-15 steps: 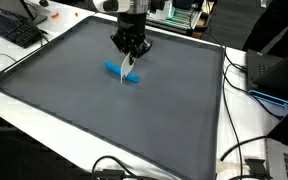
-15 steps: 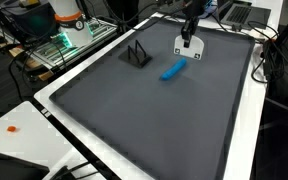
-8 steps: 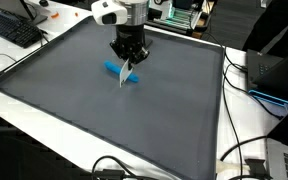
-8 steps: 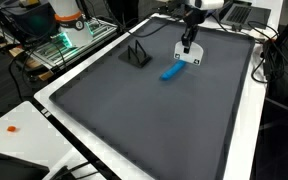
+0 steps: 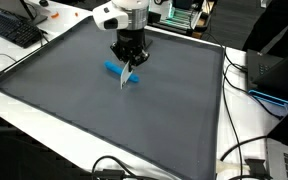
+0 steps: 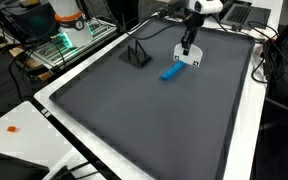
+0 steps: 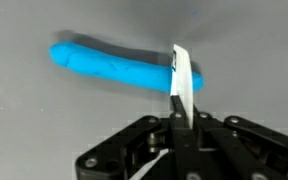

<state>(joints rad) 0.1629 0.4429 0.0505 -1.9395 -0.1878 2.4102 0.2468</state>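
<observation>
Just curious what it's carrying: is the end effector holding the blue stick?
No, the blue stick lies on the gray mat, while the end effector is shut on a thin white strip.

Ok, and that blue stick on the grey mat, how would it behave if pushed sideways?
The blue stick looks rounded along its length, so a sideways nudge would probably roll it. It lies straight without sag, but the mat supports it, so it may be stiff or soft. The white card pinched in the hand near one end looks thin and might bend against it.
</observation>
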